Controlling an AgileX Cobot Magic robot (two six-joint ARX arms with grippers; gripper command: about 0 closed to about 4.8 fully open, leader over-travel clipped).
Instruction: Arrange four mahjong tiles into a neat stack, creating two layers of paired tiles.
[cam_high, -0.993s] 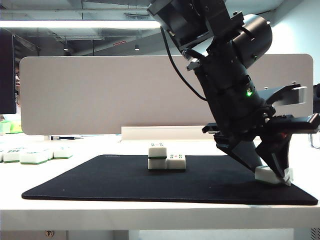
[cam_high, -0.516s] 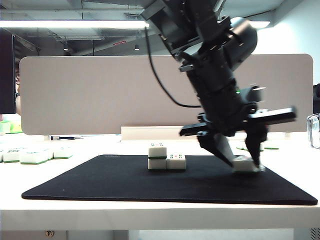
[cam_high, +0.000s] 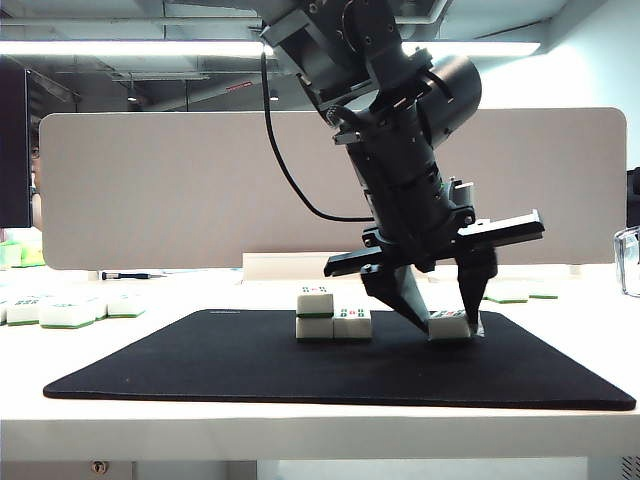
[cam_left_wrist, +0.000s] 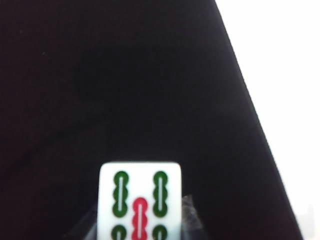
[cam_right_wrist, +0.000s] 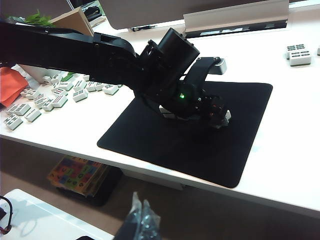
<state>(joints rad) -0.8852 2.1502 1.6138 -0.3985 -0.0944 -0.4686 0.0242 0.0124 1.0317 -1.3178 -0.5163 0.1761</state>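
On the black mat stand three mahjong tiles: two side by side and one on top of the left one. My left gripper reaches across to the right of them, pointing down, shut on the fourth tile, which is at mat level. The left wrist view shows that tile face up with green and red bars between the translucent fingertips. My right gripper hangs off the table's front edge, far from the mat, fingers pressed together and empty.
Loose tiles lie on the white table at the left and behind the mat at the right. A grey partition closes the back. A clear container stands at the right edge. In the right wrist view, the left arm hides most of the stack.
My left gripper has carried its tile leftward across the mat from the front right corner toward the three stacked tiles, and the wrist has rolled. The stacked tiles have not moved.
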